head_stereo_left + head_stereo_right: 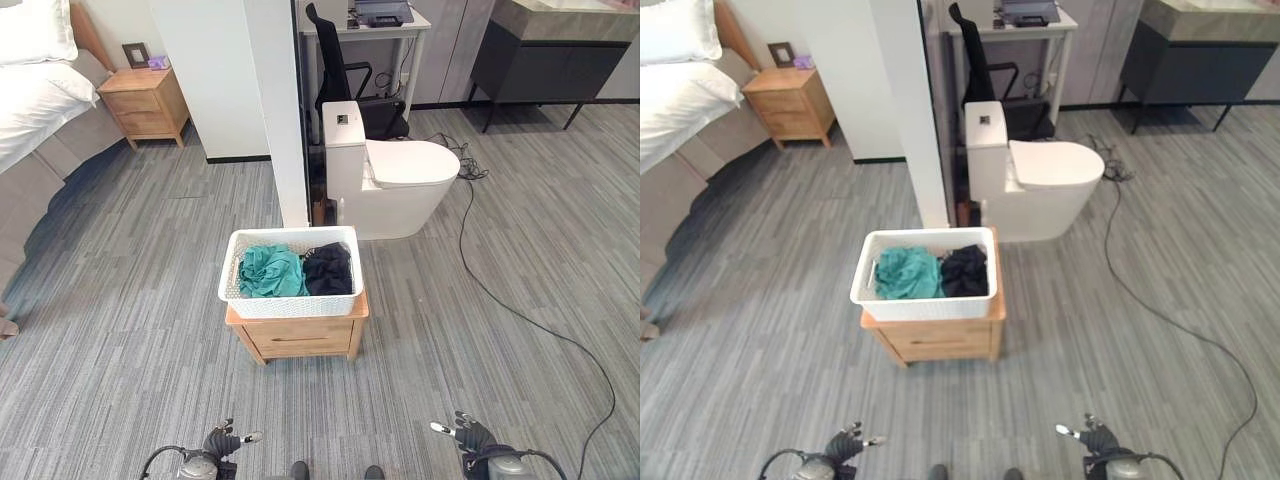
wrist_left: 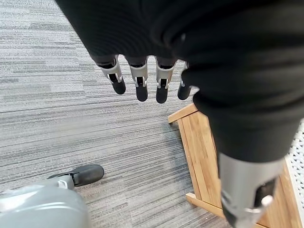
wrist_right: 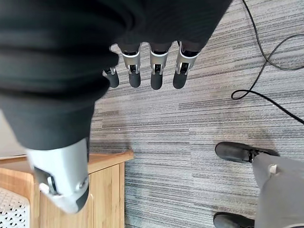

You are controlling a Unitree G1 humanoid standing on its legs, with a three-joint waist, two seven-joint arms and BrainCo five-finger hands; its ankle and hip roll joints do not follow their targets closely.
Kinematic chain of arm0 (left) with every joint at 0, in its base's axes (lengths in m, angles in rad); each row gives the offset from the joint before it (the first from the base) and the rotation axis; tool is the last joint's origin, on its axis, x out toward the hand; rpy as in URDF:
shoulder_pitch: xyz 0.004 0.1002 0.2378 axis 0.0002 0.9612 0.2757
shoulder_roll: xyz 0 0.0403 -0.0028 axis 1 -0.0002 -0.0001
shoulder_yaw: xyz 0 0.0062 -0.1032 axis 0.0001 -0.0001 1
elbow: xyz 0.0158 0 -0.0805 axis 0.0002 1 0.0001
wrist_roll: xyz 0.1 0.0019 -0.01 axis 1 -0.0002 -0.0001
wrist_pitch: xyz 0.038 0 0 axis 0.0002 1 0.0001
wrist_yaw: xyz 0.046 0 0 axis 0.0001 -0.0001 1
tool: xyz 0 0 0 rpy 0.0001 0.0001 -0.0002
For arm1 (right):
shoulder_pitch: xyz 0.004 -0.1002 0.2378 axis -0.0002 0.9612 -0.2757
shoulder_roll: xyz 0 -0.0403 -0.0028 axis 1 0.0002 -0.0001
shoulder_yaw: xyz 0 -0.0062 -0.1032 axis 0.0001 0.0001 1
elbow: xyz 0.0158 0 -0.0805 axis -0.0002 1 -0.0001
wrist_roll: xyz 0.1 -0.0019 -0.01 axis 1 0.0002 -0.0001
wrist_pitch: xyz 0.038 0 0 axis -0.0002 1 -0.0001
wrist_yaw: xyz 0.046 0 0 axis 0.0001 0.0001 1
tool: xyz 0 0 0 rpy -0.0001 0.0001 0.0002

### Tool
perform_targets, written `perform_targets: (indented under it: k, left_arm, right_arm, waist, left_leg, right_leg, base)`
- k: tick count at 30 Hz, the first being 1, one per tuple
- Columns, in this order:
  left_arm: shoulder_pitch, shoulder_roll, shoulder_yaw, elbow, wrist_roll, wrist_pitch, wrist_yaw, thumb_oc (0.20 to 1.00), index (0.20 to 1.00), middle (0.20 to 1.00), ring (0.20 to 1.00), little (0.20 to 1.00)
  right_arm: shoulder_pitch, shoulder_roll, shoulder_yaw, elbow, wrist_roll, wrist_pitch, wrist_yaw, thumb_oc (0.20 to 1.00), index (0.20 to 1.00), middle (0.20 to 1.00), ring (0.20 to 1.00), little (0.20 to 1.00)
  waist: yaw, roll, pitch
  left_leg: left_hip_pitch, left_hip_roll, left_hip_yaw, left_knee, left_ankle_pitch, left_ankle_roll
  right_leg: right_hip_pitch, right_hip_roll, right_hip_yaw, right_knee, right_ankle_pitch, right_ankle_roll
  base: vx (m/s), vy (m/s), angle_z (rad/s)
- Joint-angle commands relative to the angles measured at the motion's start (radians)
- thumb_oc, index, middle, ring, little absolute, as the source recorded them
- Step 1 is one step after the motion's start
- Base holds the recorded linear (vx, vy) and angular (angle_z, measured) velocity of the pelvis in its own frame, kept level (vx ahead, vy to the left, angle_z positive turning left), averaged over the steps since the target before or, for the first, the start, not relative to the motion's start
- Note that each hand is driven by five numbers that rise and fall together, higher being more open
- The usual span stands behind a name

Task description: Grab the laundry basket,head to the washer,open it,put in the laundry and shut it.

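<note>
A white perforated laundry basket [image 1: 291, 300] sits on a low wooden cabinet [image 1: 300, 337] in the middle of the floor. Inside it lie a teal garment [image 1: 270, 271] and a black garment [image 1: 329, 268]. My left hand [image 1: 222, 443] hangs low at the bottom edge, well short of the cabinet, fingers [image 2: 141, 83] straight and empty. My right hand [image 1: 471, 436] hangs at the bottom right, also open with nothing in its fingers [image 3: 157, 71]. Both hands are apart from the basket.
A white toilet [image 1: 390, 175] stands behind the basket, beside a white wall column [image 1: 277, 110]. A bed [image 1: 35, 95] and a wooden nightstand [image 1: 146, 102] are at the far left. A black cable [image 1: 520, 305] trails across the floor on the right. A dark vanity [image 1: 550, 50] is at the far right.
</note>
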Motion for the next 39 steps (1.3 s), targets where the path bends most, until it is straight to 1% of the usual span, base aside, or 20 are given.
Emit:
perform_targets:
  k: [1, 2, 5, 10, 13, 15, 17, 18, 19, 21, 23, 24, 29, 31, 32, 33, 34, 35, 38, 39]
  left_arm:
    - [-0.075, 0.033, 0.040, 0.054, -0.031, -0.031, 0.028, 1.000, 1.000, 1.000, 1.000, 1.000]
    - [-0.075, 0.033, 0.040, 0.054, -0.031, -0.031, 0.028, 1.000, 1.000, 1.000, 1.000, 1.000]
    - [-0.087, 0.044, 0.034, 0.035, -0.023, -0.029, 0.038, 1.000, 1.000, 1.000, 1.000, 1.000]
    - [-0.082, 0.055, 0.032, -0.022, -0.021, -0.024, 0.044, 1.000, 1.000, 1.000, 1.000, 1.000]
    - [-0.083, 0.054, 0.047, -0.042, -0.057, -0.020, 0.053, 1.000, 1.000, 1.000, 1.000, 1.000]
    - [-0.090, 0.057, 0.047, -0.059, -0.060, -0.018, 0.054, 1.000, 1.000, 1.000, 1.000, 1.000]
    - [-0.103, 0.058, 0.049, -0.051, -0.069, -0.019, 0.062, 1.000, 1.000, 1.000, 1.000, 1.000]
    - [-0.103, 0.058, 0.049, -0.051, -0.069, -0.020, 0.062, 1.000, 1.000, 1.000, 1.000, 1.000]
    - [-0.116, 0.050, 0.045, -0.039, -0.081, -0.016, 0.062, 1.000, 1.000, 1.000, 1.000, 1.000]
    - [-0.130, 0.044, 0.035, -0.025, -0.078, -0.018, 0.060, 1.000, 1.000, 1.000, 1.000, 1.000]
    - [-0.128, 0.034, 0.034, -0.024, -0.078, -0.016, 0.056, 1.000, 1.000, 1.000, 1.000, 1.000]
    - [-0.126, 0.031, 0.032, -0.018, -0.074, -0.014, 0.059, 1.000, 1.000, 1.000, 1.000, 1.000]
    - [-0.110, 0.014, 0.026, -0.023, -0.084, -0.015, 0.050, 1.000, 1.000, 1.000, 1.000, 1.000]
    - [-0.110, 0.014, 0.026, -0.024, -0.084, -0.015, 0.050, 1.000, 1.000, 1.000, 1.000, 1.000]
    - [-0.106, 0.013, 0.027, -0.025, -0.081, -0.015, 0.049, 1.000, 1.000, 1.000, 1.000, 1.000]
    - [-0.105, 0.008, 0.022, -0.021, -0.072, -0.017, 0.049, 1.000, 1.000, 1.000, 1.000, 1.000]
    - [-0.106, 0.010, 0.025, -0.026, -0.073, -0.018, 0.047, 1.000, 1.000, 1.000, 1.000, 1.000]
    - [-0.110, 0.011, 0.026, -0.024, -0.078, -0.019, 0.048, 1.000, 1.000, 1.000, 1.000, 1.000]
    - [-0.112, 0.013, 0.028, -0.023, -0.083, -0.020, 0.048, 1.000, 1.000, 1.000, 1.000, 1.000]
    - [-0.114, 0.017, 0.033, -0.027, -0.087, -0.016, 0.054, 1.000, 1.000, 1.000, 1.000, 1.000]
  right_arm:
    - [-0.054, 0.017, 0.015, 0.008, 0.041, -0.022, -0.024, 1.000, 1.000, 1.000, 1.000, 1.000]
    - [-0.054, 0.017, 0.015, 0.007, 0.041, -0.022, -0.024, 1.000, 1.000, 1.000, 1.000, 1.000]
    - [-0.060, 0.024, 0.026, -0.047, 0.038, -0.028, -0.039, 1.000, 1.000, 1.000, 1.000, 1.000]
    - [-0.038, 0.014, 0.023, -0.142, 0.019, -0.031, -0.056, 1.000, 1.000, 1.000, 1.000, 1.000]
    - [-0.034, 0.009, 0.028, -0.185, 0.006, -0.037, -0.073, 1.000, 1.000, 1.000, 1.000, 1.000]
    - [-0.016, 0.004, 0.032, -0.254, -0.003, -0.038, -0.074, 1.000, 1.000, 1.000, 1.000, 1.000]
    - [-0.021, 0.001, 0.041, -0.260, -0.007, -0.042, -0.074, 1.000, 1.000, 1.000, 1.000, 1.000]
    - [-0.021, 0.000, 0.041, -0.260, -0.007, -0.042, -0.074, 1.000, 1.000, 1.000, 1.000, 1.000]
    - [-0.030, -0.008, 0.062, -0.259, -0.018, -0.041, -0.073, 1.000, 1.000, 1.000, 1.000, 1.000]
    - [-0.022, -0.015, 0.076, -0.255, -0.032, -0.035, -0.071, 1.000, 1.000, 1.000, 1.000, 1.000]
    - [-0.006, -0.014, 0.077, -0.246, -0.035, -0.030, -0.068, 1.000, 1.000, 1.000, 1.000, 1.000]
    - [0.003, -0.011, 0.077, -0.230, -0.030, -0.031, -0.070, 1.000, 1.000, 1.000, 1.000, 1.000]
    - [0.018, -0.042, 0.076, -0.203, -0.031, -0.029, -0.060, 1.000, 1.000, 1.000, 1.000, 1.000]
    - [0.018, -0.042, 0.076, -0.203, -0.031, -0.029, -0.060, 1.000, 1.000, 1.000, 1.000, 1.000]
    - [0.026, -0.055, 0.068, -0.220, -0.030, -0.029, -0.061, 1.000, 1.000, 1.000, 1.000, 1.000]
    - [0.037, -0.069, 0.058, -0.229, -0.033, -0.033, -0.063, 1.000, 1.000, 1.000, 1.000, 1.000]
    - [0.050, -0.083, 0.045, -0.257, -0.036, -0.035, -0.066, 1.000, 1.000, 1.000, 1.000, 1.000]
    - [0.049, -0.091, 0.044, -0.262, -0.035, -0.039, -0.069, 1.000, 1.000, 1.000, 1.000, 1.000]
    - [0.048, -0.096, 0.045, -0.279, -0.036, -0.039, -0.070, 1.000, 1.000, 1.000, 1.000, 1.000]
    - [0.060, -0.103, 0.032, -0.310, -0.040, -0.038, -0.080, 1.000, 1.000, 1.000, 1.000, 1.000]
  waist:
    - [0.026, -0.064, -0.010]
    - [0.026, -0.064, -0.010]
    - [0.025, -0.060, 0.022]
    - [0.015, -0.057, 0.043]
    - [0.015, -0.053, 0.058]
    - [-0.005, -0.066, 0.055]
    - [0.000, -0.080, 0.054]
    - [-0.002, -0.078, 0.055]
    - [-0.017, -0.091, 0.060]
    - [-0.034, -0.109, 0.057]
    - [-0.033, -0.111, 0.049]
    - [-0.039, -0.115, 0.036]
    - [-0.040, -0.100, -0.005]
    - [-0.041, -0.100, -0.005]
    - [-0.043, -0.094, -0.006]
    - [-0.045, -0.091, 0.003]
    - [-0.041, -0.100, 0.030]
    - [-0.038, -0.107, 0.047]
    - [-0.037, -0.110, 0.057]
    - [-0.044, -0.112, 0.063]
  left_leg:
    - [-0.036, -0.086, -0.052, 0.099, -0.094, 0.049]
    - [-0.037, -0.087, -0.052, 0.100, -0.095, 0.049]
    - [-0.039, -0.089, -0.062, 0.139, -0.115, 0.058]
    - [-0.017, -0.094, -0.081, 0.159, -0.132, 0.074]
    - [-0.008, -0.087, -0.076, 0.170, -0.141, 0.084]
    - [0.006, -0.094, -0.093, 0.162, -0.145, 0.084]
    - [0.020, -0.091, -0.077, 0.153, -0.159, 0.080]
    - [0.021, -0.090, -0.079, 0.153, -0.162, 0.080]
    - [0.043, -0.087, -0.091, 0.151, -0.174, 0.069]
    - [0.078, -0.086, -0.107, 0.153, -0.186, 0.053]
    - [0.085, -0.083, -0.122, 0.164, -0.183, 0.045]
    - [0.090, -0.078, -0.124, 0.161, -0.179, 0.039]
    - [0.094, -0.036, -0.140, 0.193, -0.126, -0.025]
    - [0.094, -0.035, -0.141, 0.193, -0.126, -0.025]
    - [0.084, -0.023, -0.143, 0.224, -0.098, -0.051]
    - [0.044, -0.016, -0.135, 0.315, -0.028, -0.087]
    - [-0.041, -0.022, -0.119, 0.466, 0.048, -0.138]
    - [-0.074, -0.031, -0.112, 0.518, 0.063, -0.146]
    - [-0.100, -0.033, -0.099, 0.555, 0.072, -0.147]
    - [-0.137, 0.021, -0.021, 0.522, 0.056, -0.120]
  right_leg:
    - [-0.086, -0.095, 0.076, 0.104, 0.044, 0.107]
    - [-0.087, -0.095, 0.076, 0.105, 0.043, 0.107]
    - [-0.137, -0.094, 0.064, 0.243, 0.026, 0.101]
    - [-0.186, -0.077, 0.078, 0.390, 0.068, 0.099]
    - [-0.236, -0.059, 0.063, 0.478, 0.078, 0.097]
    - [-0.271, 0.008, 0.093, 0.444, 0.043, 0.088]
    - [-0.309, -0.009, 0.024, 0.356, 0.047, 0.081]
    - [-0.306, -0.008, 0.021, 0.355, 0.046, 0.081]
    - [-0.358, 0.007, 0.000, 0.303, 0.063, 0.087]
    - [-0.347, 0.025, -0.003, 0.238, 0.075, 0.084]
    - [-0.306, 0.023, -0.002, 0.207, 0.067, 0.083]
    - [-0.282, 0.046, 0.026, 0.194, 0.064, 0.067]
    - [-0.202, 0.079, 0.003, 0.109, 0.047, 0.026]
    - [-0.202, 0.080, 0.002, 0.108, 0.047, 0.026]
    - [-0.177, 0.085, -0.008, 0.087, 0.037, 0.015]
    - [-0.145, 0.084, -0.024, 0.062, 0.034, 0.004]
    - [-0.120, 0.069, -0.032, 0.048, 0.034, -0.007]
    - [-0.113, 0.061, -0.031, 0.046, 0.035, -0.012]
    - [-0.107, 0.056, -0.028, 0.043, 0.034, -0.015]
    - [-0.104, 0.042, -0.043, 0.041, 0.022, -0.014]
  base:
    - [0.01, 0.068, 0.01]
    - [0.01, 0.099, 0.04]
    - [0.03, 0.113, 0.08]
    - [0.06, 0.066, 0.16]
    - [0.05, 0.054, 0.02]
    - [0.13, -0.008, -0.06]
    - [0.14, -0.049, 0.01]
    - [0.20, -0.084, -0.06]
    - [0.25, -0.090, -0.05]
    - [0.31, -0.117, -0.04]
    - [0.18, -0.082, 0.23]
    - [0.17, -0.088, 0.59]
    - [0.24, -0.138, 0.29]
    - [0.08, -0.050, 0.10]
    - [0.19, -0.097, 0.12]
    - [0.21, -0.119, 0.26]
    - [0.11, -0.081, 0.35]
    - [0.02, -0.037, 0.44]
    - [0.02, -0.021, 0.09]
    - [0.08, 0.022, -0.02]
